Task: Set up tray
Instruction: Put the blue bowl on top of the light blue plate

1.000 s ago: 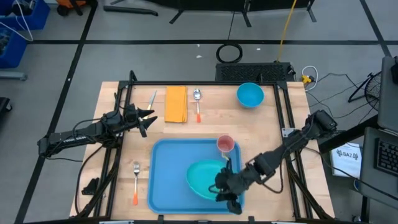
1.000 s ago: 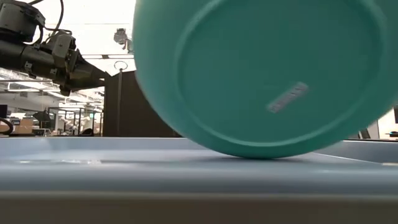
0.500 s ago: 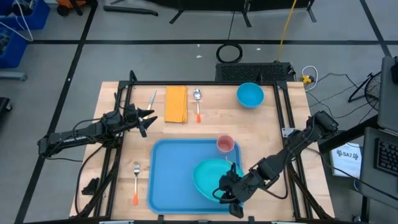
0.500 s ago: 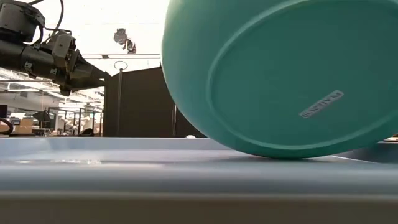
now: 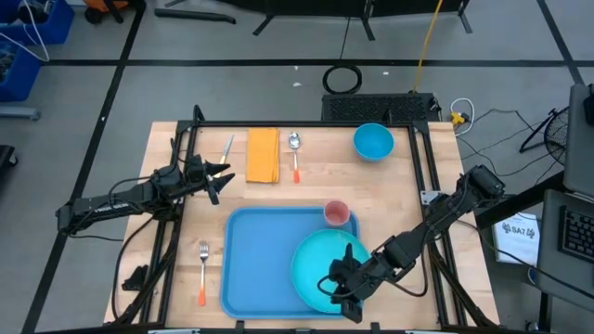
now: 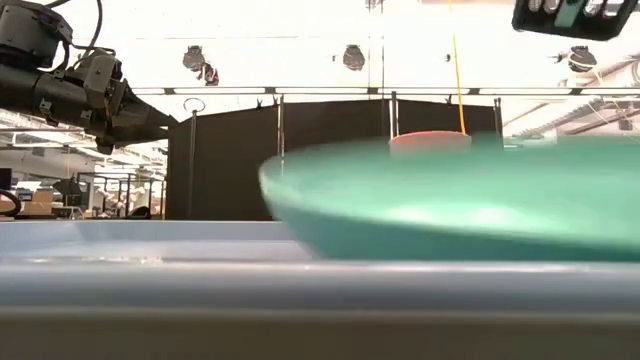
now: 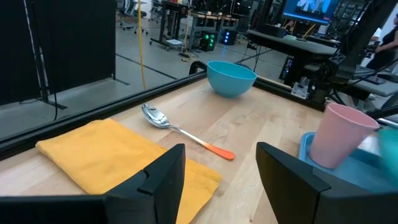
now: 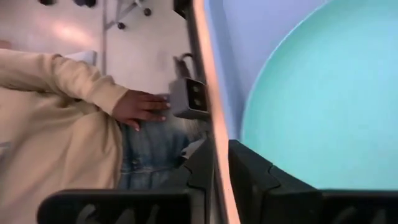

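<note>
The right gripper sits at the near right corner of the tray, its fingers just opening and clear of the rim of the teal plate, which lies nearly flat in the tray's right half. The plate looks like light, stiff, smooth plastic, likely slippery, so its thin rim is the sensible hold. The tray itself lies on the desk, broad and rigid; I judge its low raised rim the only grip. A pink cup stands at the tray's far right corner. The left gripper waits apart-fingered near the yellow napkin.
</note>
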Controlling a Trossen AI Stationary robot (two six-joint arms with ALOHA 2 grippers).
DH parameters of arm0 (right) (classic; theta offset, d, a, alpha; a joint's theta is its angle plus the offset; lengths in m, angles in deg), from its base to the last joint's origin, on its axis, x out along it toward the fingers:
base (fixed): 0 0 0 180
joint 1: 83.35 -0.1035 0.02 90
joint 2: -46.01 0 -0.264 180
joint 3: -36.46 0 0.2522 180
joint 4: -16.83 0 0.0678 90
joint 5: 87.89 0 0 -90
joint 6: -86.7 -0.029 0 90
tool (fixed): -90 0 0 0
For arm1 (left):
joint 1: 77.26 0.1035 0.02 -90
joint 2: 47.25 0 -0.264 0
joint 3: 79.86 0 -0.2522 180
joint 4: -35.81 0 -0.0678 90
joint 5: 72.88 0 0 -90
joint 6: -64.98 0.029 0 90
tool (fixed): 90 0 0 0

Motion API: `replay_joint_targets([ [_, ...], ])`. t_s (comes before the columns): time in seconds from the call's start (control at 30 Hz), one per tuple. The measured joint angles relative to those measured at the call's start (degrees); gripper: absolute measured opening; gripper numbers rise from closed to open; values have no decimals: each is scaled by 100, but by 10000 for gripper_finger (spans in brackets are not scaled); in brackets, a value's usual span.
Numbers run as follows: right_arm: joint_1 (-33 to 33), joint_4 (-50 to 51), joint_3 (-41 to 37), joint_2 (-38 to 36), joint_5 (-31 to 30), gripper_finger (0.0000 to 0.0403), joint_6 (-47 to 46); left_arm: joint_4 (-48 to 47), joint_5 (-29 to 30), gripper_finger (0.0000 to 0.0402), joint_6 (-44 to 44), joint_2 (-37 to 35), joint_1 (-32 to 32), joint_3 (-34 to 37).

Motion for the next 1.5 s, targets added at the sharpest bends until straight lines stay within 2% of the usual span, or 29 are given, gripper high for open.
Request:
replay_joint_targets([
  [0.2,0,-894,0,-2,264,68,238,0,0,202,0,0,0,0],
  [0.47,5,-1065,1,-56,204,76,867,0,0,202,0,1,0,0],
  [0.7,274,-755,0,-591,-748,71,1687,0,0,202,0,0,0,0],
  [0.9,546,698,4,-1307,-1467,70,1760,0,2,202,0,2,0,0],
  [1.0,810,1416,4,-1706,-2226,70,1940,-2,0,202,0,1,0,0],
  [1.13,1367,2000,7,-2140,-3001,70,2447,0,0,202,0,2,0,0],
  [1.2,1804,2420,9,-2294,-3178,70,2604,0,0,202,0,1,0,0],
  [1.3,2809,3195,9,-2400,-3205,70,2693,0,0,202,0,1,0,0],
  [1.4,3970,3797,7,-2409,-2881,70,2738,0,0,202,0,2,0,0],
  [1.5,5081,3825,7,-2343,-2002,70,3031,0,0,202,0,2,0,0],
])
